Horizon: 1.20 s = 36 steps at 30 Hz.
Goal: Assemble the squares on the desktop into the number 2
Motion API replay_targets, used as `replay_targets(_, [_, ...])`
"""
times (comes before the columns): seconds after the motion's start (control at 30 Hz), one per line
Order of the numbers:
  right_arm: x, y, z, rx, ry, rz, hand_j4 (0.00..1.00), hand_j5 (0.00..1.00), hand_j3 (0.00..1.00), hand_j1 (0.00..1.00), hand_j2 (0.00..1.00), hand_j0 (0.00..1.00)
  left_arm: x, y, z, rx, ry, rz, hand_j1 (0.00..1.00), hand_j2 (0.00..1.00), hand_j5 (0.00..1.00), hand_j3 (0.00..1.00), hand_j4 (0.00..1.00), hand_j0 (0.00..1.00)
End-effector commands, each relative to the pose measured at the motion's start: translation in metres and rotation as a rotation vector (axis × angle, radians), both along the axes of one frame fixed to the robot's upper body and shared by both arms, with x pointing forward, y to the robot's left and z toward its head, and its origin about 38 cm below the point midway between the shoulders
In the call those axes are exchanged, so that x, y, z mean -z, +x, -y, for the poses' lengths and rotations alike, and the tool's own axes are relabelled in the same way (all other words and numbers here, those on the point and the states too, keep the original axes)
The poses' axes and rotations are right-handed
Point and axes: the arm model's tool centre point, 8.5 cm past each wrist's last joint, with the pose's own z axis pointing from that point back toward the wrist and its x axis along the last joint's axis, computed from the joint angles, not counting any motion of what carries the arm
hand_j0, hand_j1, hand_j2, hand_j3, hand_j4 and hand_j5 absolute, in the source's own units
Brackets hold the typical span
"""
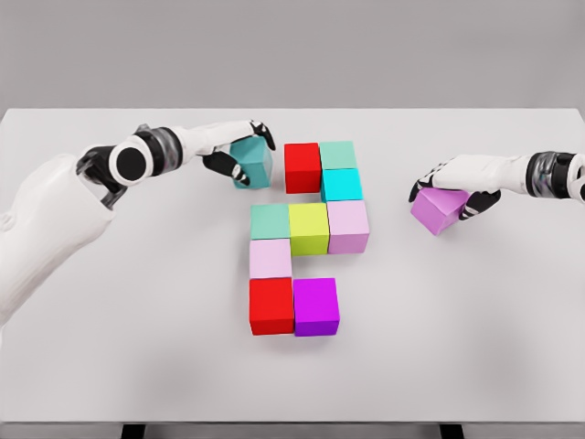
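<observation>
Coloured cubes lie grouped at the middle of the white table (137,366). A red cube (302,166) and a green cube (337,155) form the top row, with a cyan cube (342,185) below the green one. Under them run a green cube (270,221), a yellow cube (309,228) and a lilac cube (348,226). A pale pink cube (271,258) follows, then a red cube (271,305) and a purple cube (316,305). My left hand (239,155) is shut on a teal cube (253,163) just left of the top red cube. My right hand (448,187) is shut on a tilted violet cube (437,209) at the right.
</observation>
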Motion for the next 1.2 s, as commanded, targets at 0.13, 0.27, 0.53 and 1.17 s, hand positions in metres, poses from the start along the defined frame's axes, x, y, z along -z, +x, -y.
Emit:
replay_targets(0.13, [-0.01,0.0,-0.001,0.0,0.037,0.017,0.59,0.59,0.59,0.59,0.59,0.59,0.002,0.001,0.006,0.003,-0.009,-0.003,0.5,0.5,0.5,0.5,0.5,0.5])
replay_targets(0.27, [-0.022,-0.001,-0.004,-0.01,0.079,0.035,0.58,0.58,0.58,0.58,0.58,0.58,0.004,0.002,0.004,-0.006,-0.007,-0.008,0.58,0.58,0.58,0.58,0.58,0.58])
replay_targets(0.53, [-0.044,-0.029,-0.002,-0.08,0.077,0.072,0.57,0.57,0.57,0.57,0.57,0.57,0.004,0.002,0.007,-0.004,-0.01,-0.01,0.69,0.69,0.69,0.69,0.69,0.69])
replay_targets(1.17, [-0.044,-0.117,-0.052,-0.374,0.032,0.059,0.61,0.61,0.61,0.61,0.61,0.61,0.004,0.004,0.009,-0.004,-0.011,-0.01,0.89,0.89,0.89,0.89,0.89,0.89])
